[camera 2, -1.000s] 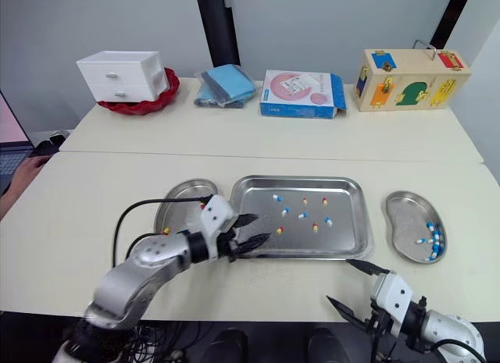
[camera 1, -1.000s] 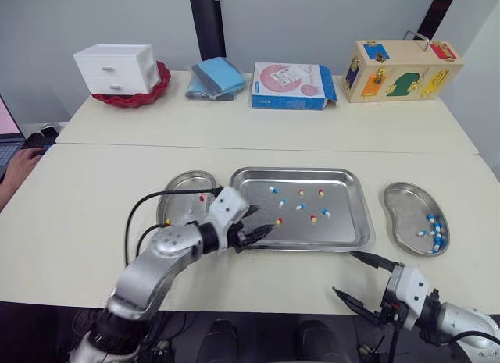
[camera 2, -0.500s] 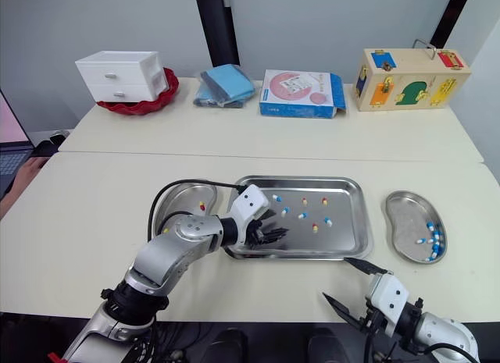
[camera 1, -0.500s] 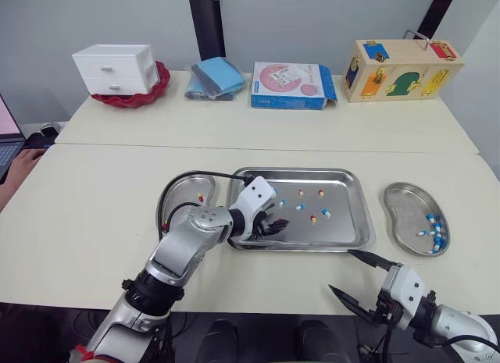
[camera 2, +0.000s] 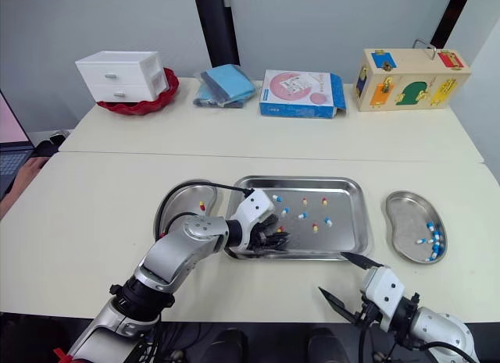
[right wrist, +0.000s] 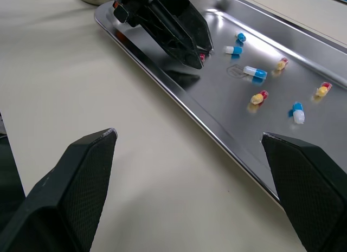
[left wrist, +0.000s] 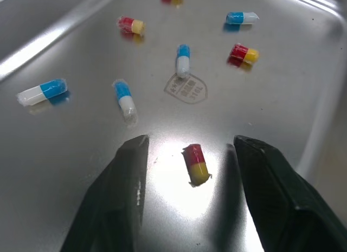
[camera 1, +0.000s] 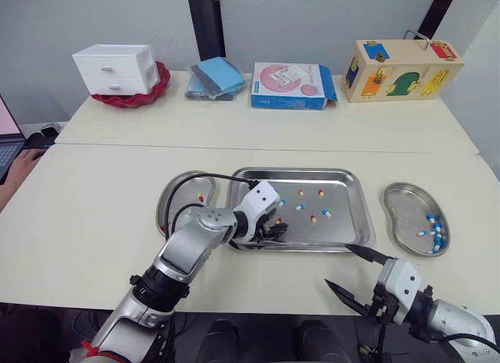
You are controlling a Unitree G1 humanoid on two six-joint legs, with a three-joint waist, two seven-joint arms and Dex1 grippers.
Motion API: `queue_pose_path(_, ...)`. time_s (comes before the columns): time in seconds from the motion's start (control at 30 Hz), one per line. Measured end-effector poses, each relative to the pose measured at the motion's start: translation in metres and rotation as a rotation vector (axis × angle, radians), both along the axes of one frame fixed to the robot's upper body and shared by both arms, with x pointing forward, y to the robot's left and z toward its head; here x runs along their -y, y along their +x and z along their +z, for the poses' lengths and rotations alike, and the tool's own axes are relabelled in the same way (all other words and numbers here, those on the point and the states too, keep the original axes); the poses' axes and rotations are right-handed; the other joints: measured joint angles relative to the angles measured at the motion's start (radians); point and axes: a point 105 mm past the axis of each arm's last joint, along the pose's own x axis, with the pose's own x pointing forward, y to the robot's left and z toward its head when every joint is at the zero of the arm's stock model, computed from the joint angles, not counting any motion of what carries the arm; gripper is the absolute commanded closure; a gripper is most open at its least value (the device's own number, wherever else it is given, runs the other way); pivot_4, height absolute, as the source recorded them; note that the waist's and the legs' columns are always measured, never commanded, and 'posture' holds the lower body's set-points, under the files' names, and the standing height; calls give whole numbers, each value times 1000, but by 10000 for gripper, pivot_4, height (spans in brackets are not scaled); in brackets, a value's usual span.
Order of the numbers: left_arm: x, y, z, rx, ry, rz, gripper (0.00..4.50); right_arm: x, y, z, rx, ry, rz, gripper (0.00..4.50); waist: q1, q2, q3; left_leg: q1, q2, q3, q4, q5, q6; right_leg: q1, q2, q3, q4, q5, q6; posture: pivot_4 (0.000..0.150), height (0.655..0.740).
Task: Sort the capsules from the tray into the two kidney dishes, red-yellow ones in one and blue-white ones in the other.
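Left pincer (left wrist: 191, 143) open astride a red-yellow capsule (left wrist: 196, 165) on the tray (camera 1: 355, 222), right pincer (camera 1: 339, 266) wide open, empty, over the desk (camera 1: 94, 207)

Table (camera 1: 94, 199): tray (camera 1: 344, 216), left dish (camera 1: 182, 193), right dish (camera 1: 406, 203)

The left gripper (camera 1: 275, 229) covered part of the tray (camera 1: 344, 226) floor in the head views. At the left edge, a laptop (camera 1: 6, 125) and a person's hand (camera 1: 19, 168) were cut off.
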Motion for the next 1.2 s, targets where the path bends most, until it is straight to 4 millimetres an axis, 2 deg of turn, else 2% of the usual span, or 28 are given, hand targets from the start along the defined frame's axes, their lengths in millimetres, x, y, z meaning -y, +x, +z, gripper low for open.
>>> queue_pose_path(0.17, 1, 0, -2, 9, 5, -20, 44676, -2, 1, 4, 2, 0, -4, 0, 0, 0, 0, 0, 0, 0, 0, 0, 0, 0, 0, 0, 0, 0, 0, 1500, 7400)
queue_pose_path(0.47, 0, -4, -2, 7, 11, -46, 44676, 0, 1, 3, -11, -17, -8, 0, -1, 0, 0, 0, 0, 0, 0, 0, 0, 0, 0, 0, 0, 0, 0, 1500, 7400)
queue_pose_path(0.57, -11, -9, 2, -9, 18, -51, 44676, 4, 1, 5, 19, -44, 5, 0, -3, 0, 0, 0, 0, 0, 0, 0, 0, 0, 0, 0, 0, 0, 0, 1500, 7400)
queue_pose_path(0.63, -19, -10, 13, -5, 8, -43, 44676, 6, 1, 4, 36, -56, 20, 0, -1, 0, 0, 0, 0, 0, 0, 0, 0, -1, 0, 0, 0, 0, 0, 1500, 7400)
queue_pose_path(0.77, -44, -16, 44, 17, -21, -33, 44676, 6, 3, 5, 71, -60, 82, 0, -4, 0, 1, 0, 0, 0, 0, 0, 0, -1, 0, 0, 0, 0, 0, 1500, 7400)
queue_pose_path(0.83, -61, -21, 53, 7, -29, -6, 44676, 2, 6, 10, 88, -45, 133, 0, -6, 1, 1, 0, 0, 0, 0, 0, 0, -1, 0, 0, 0, 0, 0, 1500, 7400)
queue_pose_path(1.1, -148, -34, 61, -29, -54, 265, 44676, -24, 11, 21, 101, 9, 370, 0, -3, 1, 2, 0, 0, 0, -1, 0, 0, -1, 0, 0, 0, 0, 0, 1500, 7400)
queue_pose_path(1.2, -166, -40, 58, -44, -59, 334, 44676, -35, 9, 23, 96, 29, 450, 0, 2, 1, 2, 0, 0, -1, 0, 0, 0, -1, -1, -1, 0, 0, 0, 1500, 7400)
